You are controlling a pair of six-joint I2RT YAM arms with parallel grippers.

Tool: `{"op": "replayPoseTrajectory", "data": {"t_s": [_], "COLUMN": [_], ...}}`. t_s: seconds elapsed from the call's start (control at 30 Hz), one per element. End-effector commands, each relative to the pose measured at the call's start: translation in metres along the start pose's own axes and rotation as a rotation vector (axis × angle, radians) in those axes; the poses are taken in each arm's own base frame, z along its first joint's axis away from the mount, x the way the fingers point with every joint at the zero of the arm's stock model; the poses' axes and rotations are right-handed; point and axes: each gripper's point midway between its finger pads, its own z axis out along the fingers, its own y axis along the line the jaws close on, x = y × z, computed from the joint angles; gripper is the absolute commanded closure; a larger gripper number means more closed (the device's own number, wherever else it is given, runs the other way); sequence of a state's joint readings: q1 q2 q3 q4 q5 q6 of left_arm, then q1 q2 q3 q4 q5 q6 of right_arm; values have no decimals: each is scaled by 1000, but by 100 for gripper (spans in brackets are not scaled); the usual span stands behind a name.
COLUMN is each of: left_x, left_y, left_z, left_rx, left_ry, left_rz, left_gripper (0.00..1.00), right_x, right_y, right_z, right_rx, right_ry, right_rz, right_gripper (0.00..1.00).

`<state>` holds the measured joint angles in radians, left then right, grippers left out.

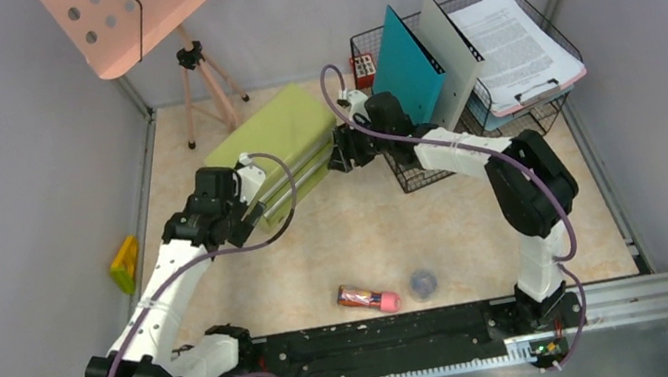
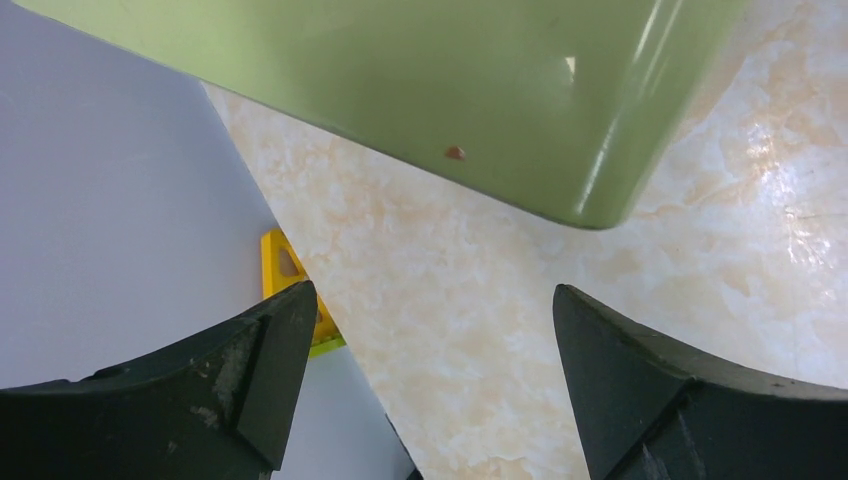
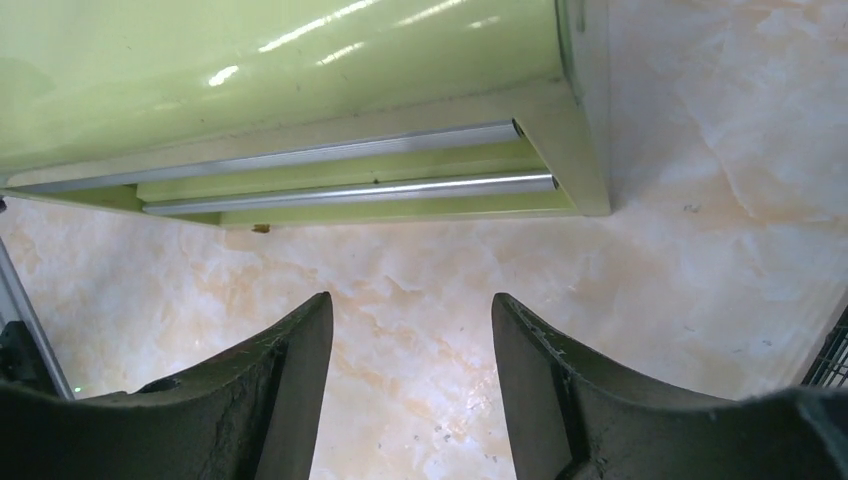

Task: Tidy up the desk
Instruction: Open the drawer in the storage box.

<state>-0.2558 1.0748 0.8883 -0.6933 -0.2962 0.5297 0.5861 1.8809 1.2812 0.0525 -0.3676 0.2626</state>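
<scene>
The left gripper point(image 2: 430, 300) stands with its fingers wide apart and nothing is between them. Under it is only the bare desk point(image 2: 460, 330). Just ahead of the fingers is a rounded corner of the olive-green drawer box point(image 2: 450, 80), not touched. Beside the left finger, a yellow piece point(image 2: 285, 270) lies at the left edge of the desk, against the grey wall.

The right gripper point(image 3: 411, 300) also has its fingers apart and holds nothing. It points at the front of the drawer box point(image 3: 280, 80), where two silver bars point(image 3: 350, 190) run along. A strip of desk separates them from the fingertips.

From above, the beige marble desk point(image 1: 368, 234) fills the space between the grey walls. The drawer box point(image 1: 276, 137) sits toward the far edge, left of the middle. A wire basket point(image 1: 555, 108) at the far right corner holds a teal folder point(image 1: 407, 66), a grey folder point(image 1: 450, 54) and a clipboard point(image 1: 514, 38). Near the near edge lie a red and pink tube point(image 1: 367, 297) and a dark round thing point(image 1: 423, 283). A pink tripod point(image 1: 201, 78) stands at the far left corner.
</scene>
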Motion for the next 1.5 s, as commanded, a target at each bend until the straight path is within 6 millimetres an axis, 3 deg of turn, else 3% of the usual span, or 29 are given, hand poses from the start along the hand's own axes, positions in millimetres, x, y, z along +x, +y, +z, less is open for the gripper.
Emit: {"op": "replayPoseTrajectory", "data": {"t_s": [0.0,0.2,0.33,0.53,0.73,0.9,0.93,0.97,1.0,1.1,1.23,1.47], "left_x": [-8,-34,-58,-94,-122,-140,-142,-149,-153,-161,-166,-182], "left_y": [2,8,24,55,85,104,106,103,103,108,124,136], "left_z": [-14,-34,-50,-64,-64,-46,-41,-36,-32,-20,-7,11], "left_rx": [7,43,52,10,-29,15,28,77,99,138,104,141], "left_ry": [-51,-176,-263,-360,-403,-381,-368,-369,-362,-341,-361,-374], "left_rz": [-48,-161,-249,-365,-453,-572,-593,-604,-615,-652,-687,-713], "left_gripper": [6,2,2,2,2,2,2,2,2,2,2,2], "right_x": [-33,-19,-14,0,-1,-12,-14,-18,-22,-40,-57,-50], "right_y": [12,22,28,40,38,29,28,28,28,26,24,31], "right_z": [-1,16,26,26,8,-6,-8,-12,-16,-27,-44,-50], "right_rx": [-43,-144,-186,-220,-172,9,34,66,107,270,482,463], "right_ry": [-76,-75,-71,-35,-44,-18,-21,-30,-44,-105,-167,-71], "right_rz": [-35,155,291,267,-60,-529,-609,-692,-767,-986,-1124,-1232], "right_gripper": [42,45,46,45,41,32,26,13,7,1,1,1]}}
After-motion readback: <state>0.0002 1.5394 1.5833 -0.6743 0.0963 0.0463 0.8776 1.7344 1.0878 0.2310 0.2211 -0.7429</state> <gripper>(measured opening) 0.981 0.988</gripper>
